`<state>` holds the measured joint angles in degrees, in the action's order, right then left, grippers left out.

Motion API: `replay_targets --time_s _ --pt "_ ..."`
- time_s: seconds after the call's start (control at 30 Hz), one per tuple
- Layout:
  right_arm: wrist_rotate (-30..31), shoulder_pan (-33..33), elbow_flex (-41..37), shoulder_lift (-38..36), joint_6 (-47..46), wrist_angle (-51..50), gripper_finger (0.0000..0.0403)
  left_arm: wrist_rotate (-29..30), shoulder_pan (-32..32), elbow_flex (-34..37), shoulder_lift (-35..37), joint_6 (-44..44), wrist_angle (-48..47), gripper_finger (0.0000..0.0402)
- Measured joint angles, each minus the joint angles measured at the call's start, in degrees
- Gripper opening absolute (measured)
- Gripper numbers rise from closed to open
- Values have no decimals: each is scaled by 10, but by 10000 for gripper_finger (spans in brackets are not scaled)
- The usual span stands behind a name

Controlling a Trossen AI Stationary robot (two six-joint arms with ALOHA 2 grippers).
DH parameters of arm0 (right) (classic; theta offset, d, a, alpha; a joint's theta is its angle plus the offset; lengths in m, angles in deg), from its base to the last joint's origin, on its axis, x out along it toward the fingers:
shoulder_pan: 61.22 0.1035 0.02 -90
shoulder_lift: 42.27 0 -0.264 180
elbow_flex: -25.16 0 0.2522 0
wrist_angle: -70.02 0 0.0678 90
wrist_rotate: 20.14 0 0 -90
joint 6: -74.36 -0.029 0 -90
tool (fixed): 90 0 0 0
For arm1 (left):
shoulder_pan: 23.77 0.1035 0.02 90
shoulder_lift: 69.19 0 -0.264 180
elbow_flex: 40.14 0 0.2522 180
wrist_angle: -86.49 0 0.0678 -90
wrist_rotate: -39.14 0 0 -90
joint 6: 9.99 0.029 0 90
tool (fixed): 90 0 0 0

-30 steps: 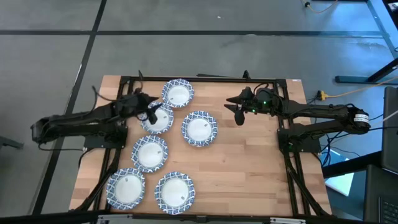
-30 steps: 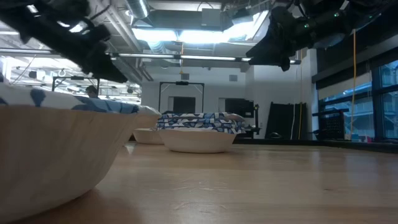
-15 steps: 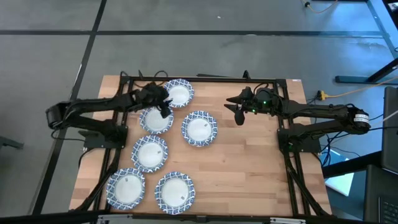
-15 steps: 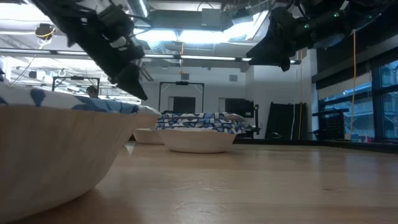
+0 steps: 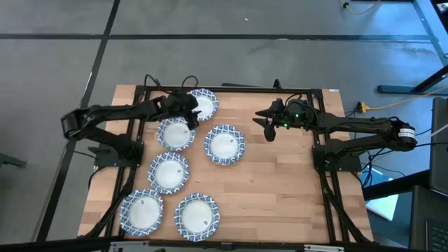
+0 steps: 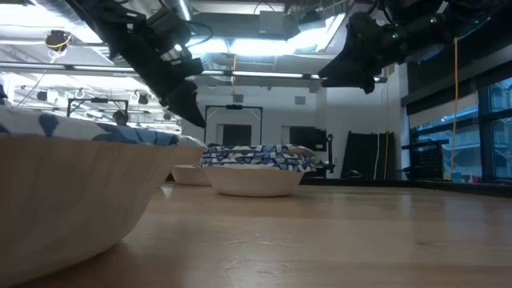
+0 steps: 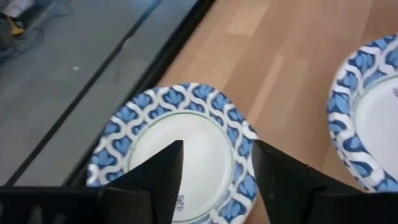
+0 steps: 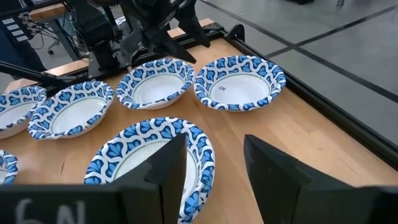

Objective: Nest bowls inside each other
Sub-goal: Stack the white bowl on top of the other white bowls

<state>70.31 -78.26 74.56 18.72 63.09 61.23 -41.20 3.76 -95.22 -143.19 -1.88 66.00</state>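
Several blue-and-white rimmed bowls stand on their bases on the wooden table. The far bowl (image 5: 202,104) (image 7: 180,143) lies near the far edge, a second bowl (image 5: 176,134) just nearer and left, and a third (image 5: 224,144) at the middle. My left gripper (image 5: 187,110) (image 7: 217,158) (image 6: 184,100) hovers open above the far bowl's near-left rim, touching nothing. My right gripper (image 5: 268,130) (image 8: 214,149) (image 6: 352,76) hangs open in the air right of the bowls, above bare wood.
Three more bowls sit toward the near-left: one (image 5: 168,172), one (image 5: 142,211) and one (image 5: 197,217). The table's right half (image 5: 280,189) is bare wood. A dark frame (image 5: 231,89) runs along the table's edges.
My left gripper has moved from above the second bowl to the right and slightly toward the far edge, ending over the far bowl's rim. Its arm has swung along with it. No bowl has shifted.
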Motion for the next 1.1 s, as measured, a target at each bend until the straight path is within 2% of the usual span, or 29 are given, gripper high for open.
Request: replay_targets --time_s 0.2,0.3,0.67,1.1 --pt "0 0 0 0 11 -2 162 -12 0 0 -13 0 -1 234" --pt "0 0 0 0 12 -2 162 -12 -4 0 -15 -1 -2 245" --pt "0 0 0 0 19 -8 162 -13 -29 0 -29 -25 -12 246" --pt "0 0 0 0 26 -8 162 15 -33 0 -141 15 6 238"
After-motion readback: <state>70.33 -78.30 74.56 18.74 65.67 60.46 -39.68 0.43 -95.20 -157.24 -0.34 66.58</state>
